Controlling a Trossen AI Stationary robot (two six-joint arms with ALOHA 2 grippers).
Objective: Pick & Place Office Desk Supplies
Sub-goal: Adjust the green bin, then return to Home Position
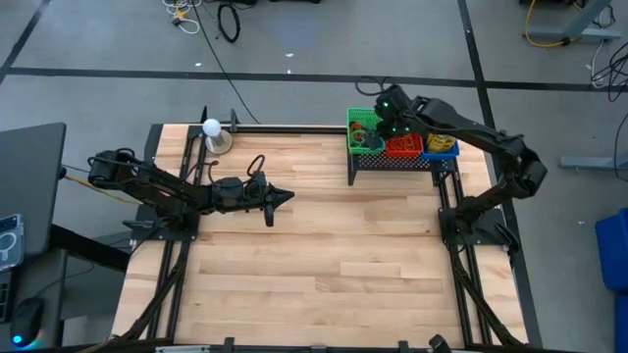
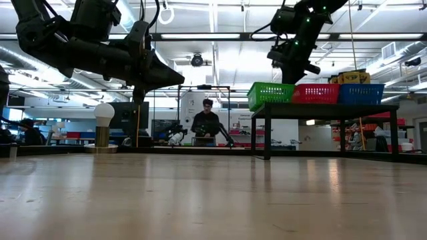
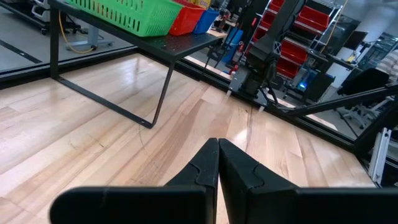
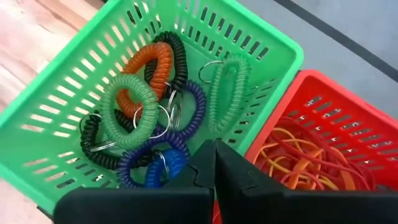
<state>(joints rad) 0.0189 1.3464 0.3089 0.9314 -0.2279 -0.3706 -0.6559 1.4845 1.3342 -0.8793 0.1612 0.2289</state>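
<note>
Overhead, right fingers [image 4: 214, 163] closed, empty, above coiled multicolour loops [image 4: 149, 106]; left fingers [image 3: 218, 163] closed.

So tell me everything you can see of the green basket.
The green basket is slotted plastic, rectangular and open-topped, upright at the left end of a small black stand, its side against the red basket. It holds a tangle of coiled wrist loops in orange, green, black, purple and blue. The right claw, shut, hangs above it.
</note>
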